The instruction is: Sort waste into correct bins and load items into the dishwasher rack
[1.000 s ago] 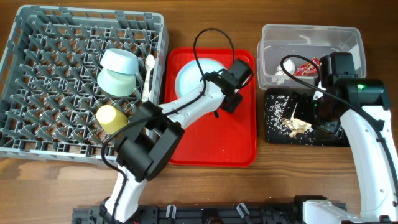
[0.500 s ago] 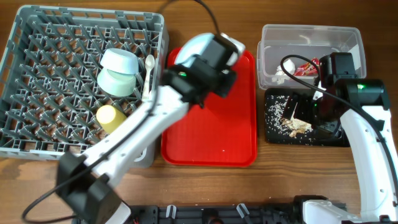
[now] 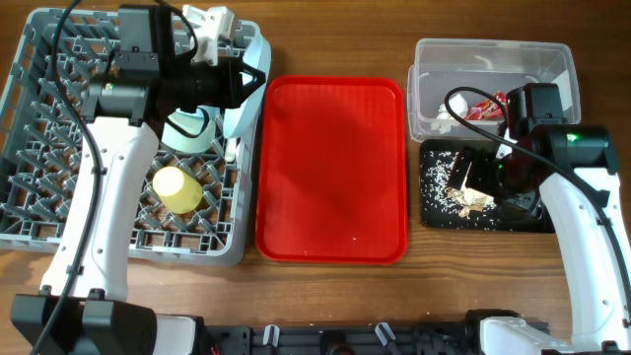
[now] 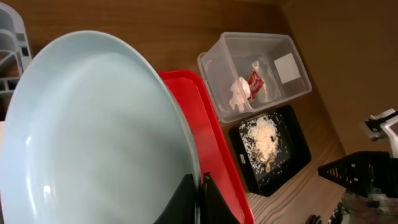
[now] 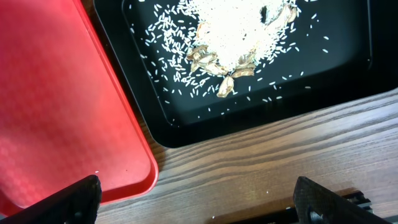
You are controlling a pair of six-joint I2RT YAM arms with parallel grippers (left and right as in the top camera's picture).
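Note:
My left gripper [image 3: 237, 84] is shut on the rim of the pale-blue plate [image 3: 251, 94] and holds it on edge over the right side of the grey dishwasher rack [image 3: 59, 168]. The left wrist view shows the plate [image 4: 93, 137] pinched between the fingers [image 4: 200, 198]. The bowl [image 3: 192, 133] and the yellow-green cup [image 3: 177, 187] sit in the rack. The spoon [image 3: 230, 150] is mostly hidden and the fork is not seen. My right gripper [image 5: 202, 204] is wide open and empty over the front edge of the black tray [image 3: 439, 212], which holds the food scraps [image 3: 463, 195].
The flat red tray [image 3: 330, 168] lies bare between the rack and the bins. The clear tub [image 3: 493, 54] at the back right holds the red wrapper [image 3: 488, 106] and the white tissue [image 3: 446, 116]. Bare wood lies in front of the black tray [image 5: 155, 93].
My left arm has lifted the plate off the red tray and swung it left over the rack, turning it on edge. The right arm has not moved.

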